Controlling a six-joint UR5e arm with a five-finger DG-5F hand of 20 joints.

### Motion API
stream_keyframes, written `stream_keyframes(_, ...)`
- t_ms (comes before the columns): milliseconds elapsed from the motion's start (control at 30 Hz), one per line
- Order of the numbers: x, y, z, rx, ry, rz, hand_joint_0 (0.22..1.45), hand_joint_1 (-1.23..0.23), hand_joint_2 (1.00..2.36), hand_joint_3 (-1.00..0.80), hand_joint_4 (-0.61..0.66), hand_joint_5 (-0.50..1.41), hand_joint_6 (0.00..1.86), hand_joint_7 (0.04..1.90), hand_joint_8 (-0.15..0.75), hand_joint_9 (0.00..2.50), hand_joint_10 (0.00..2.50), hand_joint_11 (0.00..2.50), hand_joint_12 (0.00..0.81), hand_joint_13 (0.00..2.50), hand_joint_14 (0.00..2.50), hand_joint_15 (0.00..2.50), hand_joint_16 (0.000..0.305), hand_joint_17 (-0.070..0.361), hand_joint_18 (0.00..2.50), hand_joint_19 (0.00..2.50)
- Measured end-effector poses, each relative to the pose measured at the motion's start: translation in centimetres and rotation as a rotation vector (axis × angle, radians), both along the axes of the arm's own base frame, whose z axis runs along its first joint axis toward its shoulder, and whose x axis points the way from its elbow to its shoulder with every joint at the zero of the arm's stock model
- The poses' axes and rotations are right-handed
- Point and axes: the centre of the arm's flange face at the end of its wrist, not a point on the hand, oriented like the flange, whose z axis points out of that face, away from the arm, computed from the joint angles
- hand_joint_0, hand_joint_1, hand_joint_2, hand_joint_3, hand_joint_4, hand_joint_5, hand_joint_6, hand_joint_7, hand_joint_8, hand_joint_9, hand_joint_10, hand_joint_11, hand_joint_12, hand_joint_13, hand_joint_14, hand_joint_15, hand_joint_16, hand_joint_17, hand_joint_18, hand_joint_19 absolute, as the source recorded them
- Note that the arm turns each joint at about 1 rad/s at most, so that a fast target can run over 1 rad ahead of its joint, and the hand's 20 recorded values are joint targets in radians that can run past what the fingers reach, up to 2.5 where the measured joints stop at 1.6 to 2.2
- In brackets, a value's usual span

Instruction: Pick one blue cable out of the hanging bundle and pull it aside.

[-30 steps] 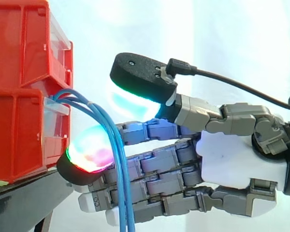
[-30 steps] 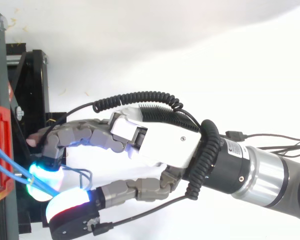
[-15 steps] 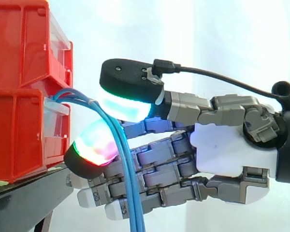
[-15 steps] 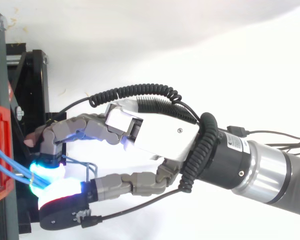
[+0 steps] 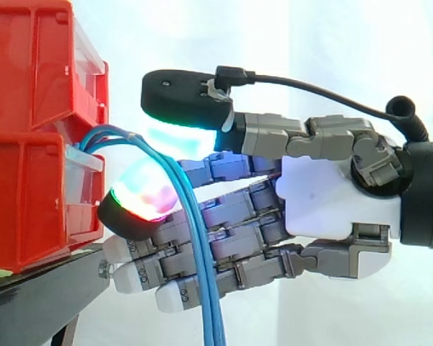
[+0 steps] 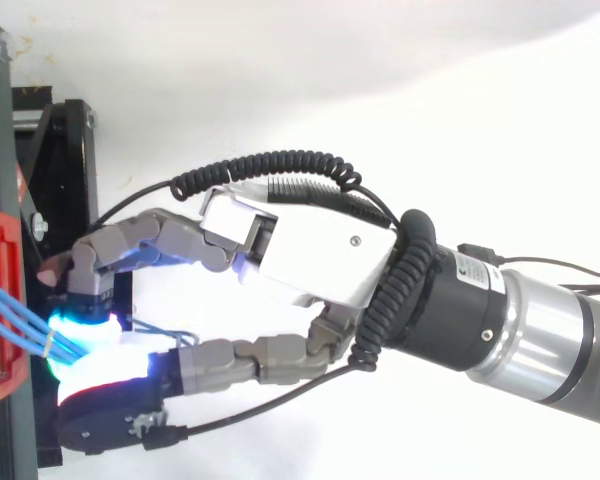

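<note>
From where I stand, the hand [image 5: 339, 205] reaches in level, its straight fingers [image 5: 180, 270] stacked one above another and pointing at the red bins [image 5: 36, 144]. The blue cables [image 5: 193, 238] come out of the front of the lower bin just beyond the fingertips. They arch up and over towards the hand, then bend down and hang across the near side of the straight fingers, running on below the hand and out of sight.

The bend sits right between the thumb [image 5: 184, 94], which lies across the top with its pad glowing green and cyan underneath, and one finger pad [image 5: 141, 205] curled up beneath it, glowing green, magenta and red. Seen from above, those two pads meet in one bright patch, and the cables [image 6: 15, 315] run straight into it from the bin side. To my eye the hand [image 6: 320, 260] has the cables pinched between the thumb and that one finger. I cannot tell how many strands the pinch takes in. The other fingers stay straight and hold nothing.

The cables are thin and smooth, light to mid blue, several of them lying close together. They fan out a little where they leave the bin and draw into a tight bunch at the pads. Below the pinch they hang nearly straight, slanting slightly towards the palm side.

The bins sit on a black stand [image 5: 36, 303] under and ahead of the fingertips, with the white curtain [image 5: 274, 43] behind the hand.
</note>
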Motion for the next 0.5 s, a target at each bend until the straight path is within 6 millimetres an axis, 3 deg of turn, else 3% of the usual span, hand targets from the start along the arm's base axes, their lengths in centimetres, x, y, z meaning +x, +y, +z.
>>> stream_keyframes(500,-0.09,-0.53,0.40,0.069,0.007,0.000,0.66,-0.79,1.02,-0.10,-0.01,-0.15,0.94,1.22,0.294,0.65,0.01,0.24,0.338,0.57,0.01,0.25,0.048,0.107,0.59,0.28)
